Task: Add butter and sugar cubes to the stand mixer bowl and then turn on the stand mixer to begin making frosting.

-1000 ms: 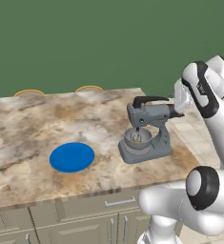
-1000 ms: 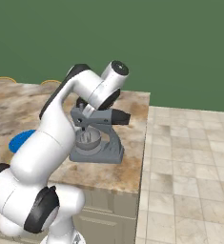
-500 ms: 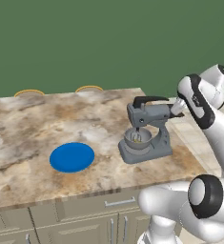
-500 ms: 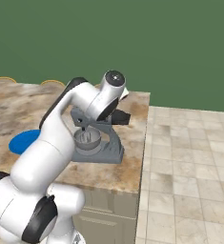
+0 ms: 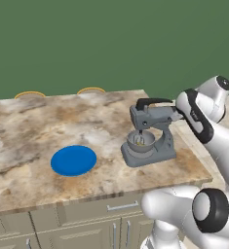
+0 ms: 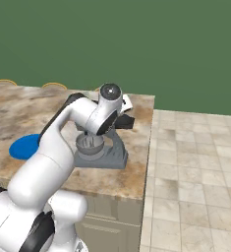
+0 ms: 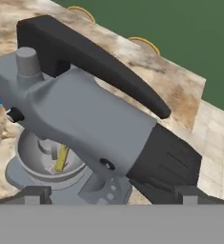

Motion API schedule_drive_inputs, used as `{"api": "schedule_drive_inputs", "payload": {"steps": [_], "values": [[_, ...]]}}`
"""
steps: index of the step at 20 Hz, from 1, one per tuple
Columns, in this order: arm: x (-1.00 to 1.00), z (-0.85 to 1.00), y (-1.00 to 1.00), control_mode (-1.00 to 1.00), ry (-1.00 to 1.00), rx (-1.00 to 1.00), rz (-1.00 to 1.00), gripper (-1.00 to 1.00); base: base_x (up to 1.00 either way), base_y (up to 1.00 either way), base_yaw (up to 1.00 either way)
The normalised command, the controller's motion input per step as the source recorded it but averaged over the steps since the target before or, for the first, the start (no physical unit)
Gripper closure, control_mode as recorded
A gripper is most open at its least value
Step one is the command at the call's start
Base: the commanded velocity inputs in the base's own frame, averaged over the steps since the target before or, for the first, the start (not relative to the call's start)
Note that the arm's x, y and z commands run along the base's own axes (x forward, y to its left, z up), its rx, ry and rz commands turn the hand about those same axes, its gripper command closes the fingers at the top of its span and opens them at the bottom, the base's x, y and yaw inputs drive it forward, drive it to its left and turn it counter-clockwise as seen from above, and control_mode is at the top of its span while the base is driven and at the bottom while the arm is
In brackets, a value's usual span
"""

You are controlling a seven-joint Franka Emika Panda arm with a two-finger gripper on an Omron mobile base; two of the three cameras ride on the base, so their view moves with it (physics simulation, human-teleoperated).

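While the pincer (image 7: 111, 193) gapes wide behind the mixer (image 5: 150, 133) near the table's (image 5: 28, 126) right edge, butter (image 7: 62, 158) apparently sits in its bowl (image 5: 140, 142).

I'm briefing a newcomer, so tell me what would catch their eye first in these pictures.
The grey stand mixer stands near the right end of the marble counter, with the white arm reaching in at the rear of its head. In the hand view its black curved lever looms close, and a yellow butter stick lies in the stand mixer bowl. A blue plate sits bare to the mixer's left.
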Motion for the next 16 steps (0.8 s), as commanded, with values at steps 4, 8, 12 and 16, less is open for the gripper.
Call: {"api": "schedule_drive_inputs", "payload": {"steps": [4,8,12,16], "values": [[0.0,-0.34,0.0,-1.0,-0.05,0.0,-0.16,-1.0,0.0,0.0,0.0],[0.0,-0.32,0.0,-1.0,-0.05,0.0,-0.15,-1.0,0.0,0.0,0.0],[0.02,-0.25,-0.06,-1.0,-0.05,0.04,-0.06,-1.0,0.0,0.0,0.0],[0.11,-0.06,-0.05,-1.0,-0.08,0.05,0.0,-1.0,0.0,0.0,0.0]]}}
